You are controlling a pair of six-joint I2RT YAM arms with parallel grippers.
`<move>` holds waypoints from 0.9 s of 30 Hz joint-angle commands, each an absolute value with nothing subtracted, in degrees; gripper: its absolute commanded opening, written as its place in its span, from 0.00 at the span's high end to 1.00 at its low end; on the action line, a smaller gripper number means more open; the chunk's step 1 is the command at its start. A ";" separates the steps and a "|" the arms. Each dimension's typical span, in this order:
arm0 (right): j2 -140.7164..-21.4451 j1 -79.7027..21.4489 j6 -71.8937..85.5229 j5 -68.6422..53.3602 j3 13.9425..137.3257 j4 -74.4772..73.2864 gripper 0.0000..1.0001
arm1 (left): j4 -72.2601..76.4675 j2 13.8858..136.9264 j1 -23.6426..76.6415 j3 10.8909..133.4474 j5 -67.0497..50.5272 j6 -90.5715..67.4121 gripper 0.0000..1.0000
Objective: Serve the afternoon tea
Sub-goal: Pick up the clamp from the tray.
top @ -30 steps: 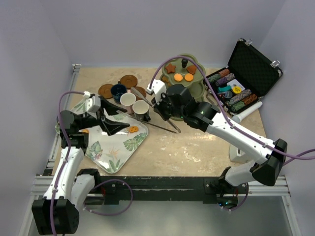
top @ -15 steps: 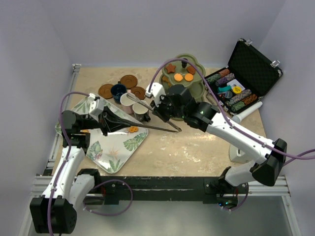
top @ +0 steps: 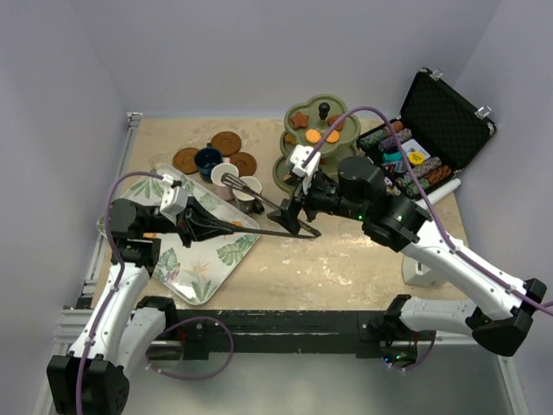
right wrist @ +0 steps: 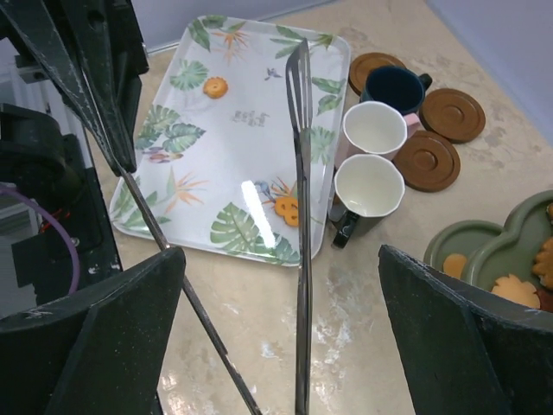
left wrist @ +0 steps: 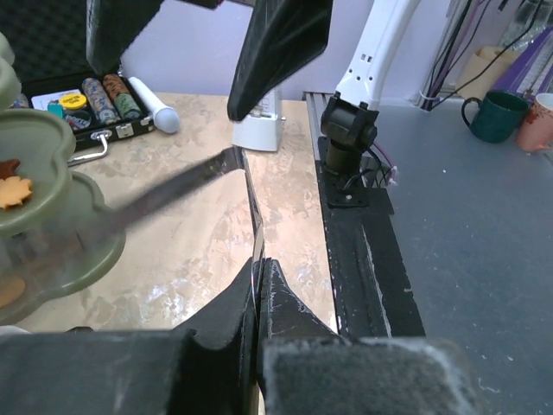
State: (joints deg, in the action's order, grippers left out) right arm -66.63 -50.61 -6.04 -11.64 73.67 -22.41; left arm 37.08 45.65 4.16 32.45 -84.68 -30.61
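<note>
On my left wrist view the left jaws are together, clamped on one thin arm of the tongs (top: 259, 231). From the top camera that grip sits over the tray (top: 207, 275), and the held arm runs out across the counter (top: 346, 259) to the hinge end, which lies between the two robot arms.

The right jaws stand wide apart. Its fingers (right wrist: 95, 346) sit on either side of the tongs, and I see them touching neither arm. The free tong arm passes up between them, and its slotted tip hangs over the tray's edge near the cups.

Two orange biscuits lie on the tray, one (right wrist: 214, 86) near a corner and one (right wrist: 289, 207) just beside the free tong arm. Two pale cups (right wrist: 369, 186) stand upright and close together off the tray's edge, with the navy cup (right wrist: 393, 86) right behind them. Three saucers (right wrist: 426, 160) lie flat around the cups.

The stand (top: 283, 169) is beyond the right jaws. A brown star biscuit (top: 300, 118) and orange ones (top: 328, 136) are on its top tier, and more lie on the lower tier seen from the right wrist. A chip case (top: 415, 147) sits open at the far right.
</note>
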 commanded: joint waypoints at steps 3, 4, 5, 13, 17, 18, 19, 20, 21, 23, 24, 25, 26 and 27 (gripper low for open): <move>-62.84 -50.10 -6.06 -18.71 71.11 -21.18 0.02 | -3.64 44.73 6.24 43.04 -94.81 2.88 1.00; -62.58 -50.01 -6.15 -19.85 70.58 -21.62 0.02 | -15.44 45.87 6.24 46.89 -97.62 14.39 1.00; -62.40 -50.01 -6.15 -20.73 69.97 -21.88 0.02 | -23.47 47.18 6.24 51.20 -97.73 22.68 1.00; -57.84 -50.01 -4.75 -22.15 65.48 -20.04 0.02 | -25.15 50.89 6.59 53.44 -97.73 23.65 1.00; -57.30 -50.01 -5.71 -18.20 63.64 -18.02 0.02 | -19.17 48.17 6.77 52.47 -97.65 17.33 1.00; -57.39 -50.01 -6.50 -18.11 63.20 -17.76 0.02 | -18.38 47.99 6.85 52.56 -97.56 16.71 1.00; -57.65 -50.01 -7.20 -17.93 62.76 -17.32 0.02 | -18.37 47.90 6.94 52.73 -97.56 16.44 1.00; -57.66 -50.01 -7.47 -17.49 62.14 -16.97 0.02 | -18.46 47.64 7.03 52.91 -97.65 16.09 1.00; -57.83 -50.01 -7.99 -17.06 61.62 -16.53 0.02 | -18.72 47.46 7.12 53.26 -97.65 16.08 1.00; -57.40 -50.01 -8.26 -16.09 59.78 -14.86 0.02 | -19.16 46.94 7.21 53.70 -97.65 16.00 1.00; -56.96 -50.10 -8.17 -15.30 59.24 -14.16 0.02 | -19.07 46.59 7.38 53.70 -97.65 15.82 1.00; -56.34 -50.01 -8.43 -14.42 58.80 -13.63 0.02 | -19.07 46.06 7.56 53.79 -97.56 15.65 1.00; -55.38 -50.10 -8.26 -13.72 58.19 -12.75 0.02 | -18.90 45.79 7.73 53.70 -97.65 15.30 1.00; -54.50 -50.10 -8.44 -13.54 57.49 -11.79 0.02 | -18.72 45.27 7.91 53.70 -97.56 15.21 1.00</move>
